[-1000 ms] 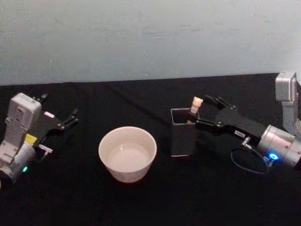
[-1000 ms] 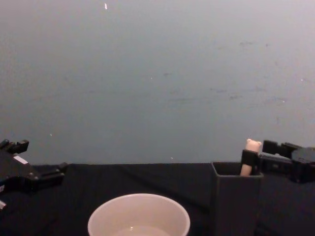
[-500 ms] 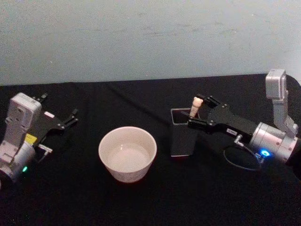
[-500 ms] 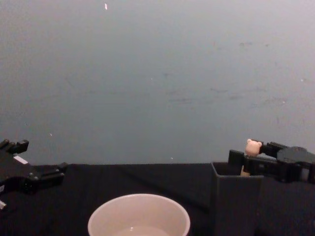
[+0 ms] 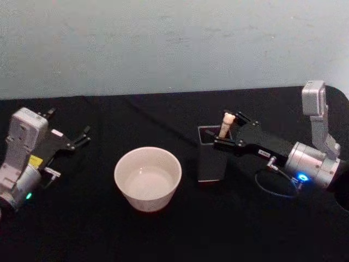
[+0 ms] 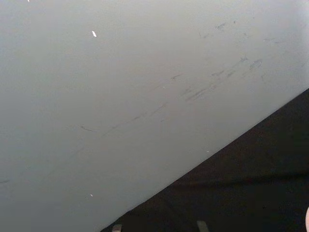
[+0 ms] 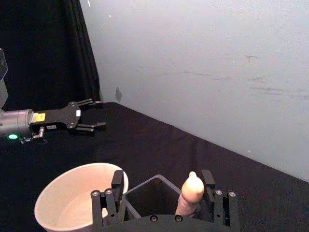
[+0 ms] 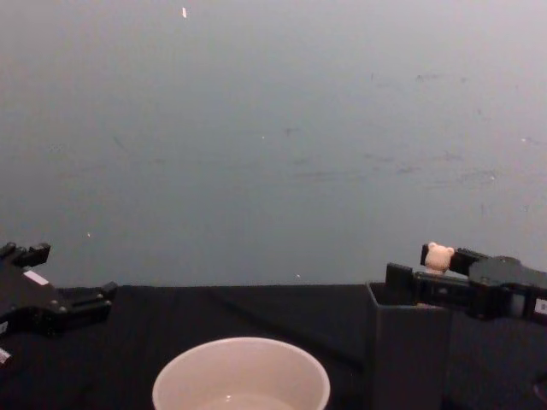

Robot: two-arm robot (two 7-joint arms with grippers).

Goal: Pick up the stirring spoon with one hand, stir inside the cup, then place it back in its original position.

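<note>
My right gripper has pushed further in over the holder since a second ago, and its wrist has followed it toward the middle of the desk. The stirring spoon stands in the holder's far right corner, with the bear head poking above the rim. In the right wrist view the jaws are spread and straddle the holder's mouth. The peach handle is between them, close to one finger, and I can't see that either finger touches it.

I'd say I'm at the end of the reach, just before the grasp. Next I need to close squarely on the handle below the bear head, then lift straight up so the bowl clears the thin walls before I carry it left to the cup. The cup sits just beside the holder. My left gripper is parked at the far left with its fingers apart.
</note>
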